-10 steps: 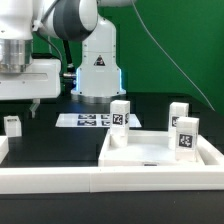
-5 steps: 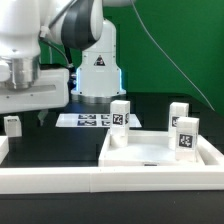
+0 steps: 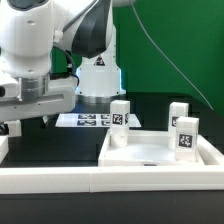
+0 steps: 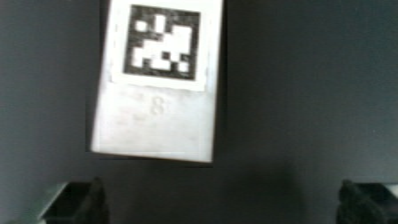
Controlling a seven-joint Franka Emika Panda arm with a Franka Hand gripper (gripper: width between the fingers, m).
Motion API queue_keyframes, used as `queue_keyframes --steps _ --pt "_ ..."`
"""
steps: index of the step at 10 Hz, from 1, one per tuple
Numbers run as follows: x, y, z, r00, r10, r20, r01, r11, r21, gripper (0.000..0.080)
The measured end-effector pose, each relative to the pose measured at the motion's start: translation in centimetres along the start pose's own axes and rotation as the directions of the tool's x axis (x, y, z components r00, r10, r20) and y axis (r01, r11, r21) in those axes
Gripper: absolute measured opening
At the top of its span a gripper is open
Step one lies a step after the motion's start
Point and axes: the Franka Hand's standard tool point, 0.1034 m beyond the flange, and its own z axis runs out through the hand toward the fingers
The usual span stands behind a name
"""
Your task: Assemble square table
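Exterior view bright and evenly lit, white plastic near washed-out, soft shadows on black table, coarse low resolution, wrist view dimmer, soft focus, tag edges blurred

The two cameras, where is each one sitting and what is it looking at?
Exterior view: it sits off the arm, low by the table's edge, looking across the tabletop with three legs standing on it, toward the marker board; the robot's arm and base show.
Wrist view: it rides on the wrist, looking down at one loose leg on the dark table; only the open pincer tips show.
Shared: that loose leg, half hidden under the arm at the exterior view's left.
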Motion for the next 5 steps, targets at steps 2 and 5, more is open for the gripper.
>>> queue_keyframes --steps 2,5 --pt "-0.66 0.36 -0.95 0.991 -0.031 0.127 0.029 0.999 0.018 0.0649" --pt "-0.33 0.17 -0.57 0.989 -0.037 0.146 0.034 0.999 0.024 0.0649"
